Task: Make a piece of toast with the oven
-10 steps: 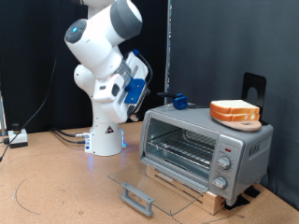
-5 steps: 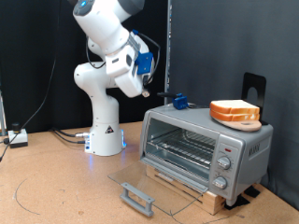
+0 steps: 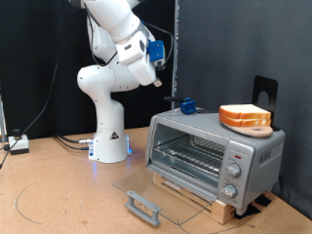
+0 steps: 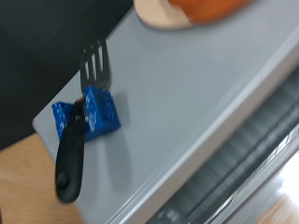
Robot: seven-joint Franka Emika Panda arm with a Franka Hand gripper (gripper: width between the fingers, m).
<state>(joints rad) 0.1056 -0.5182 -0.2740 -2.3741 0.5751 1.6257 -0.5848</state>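
Raised since a second ago, my gripper (image 3: 159,84), state unclear, hovers above the open oven (image 3: 210,156); toast (image 3: 245,117) sits on top.

One oven (image 3: 214,151) stood with one glass door (image 3: 161,190) lowered and two knobs (image 3: 233,173). Two slices of toast (image 3: 245,118) were stacked. One fork (image 4: 80,126) lay in one blue holder (image 4: 95,114).

Brown table (image 3: 58,185) carries robot base (image 3: 109,146), wooden board (image 3: 195,200) under oven (image 3: 214,151); all below gripper (image 3: 156,80).
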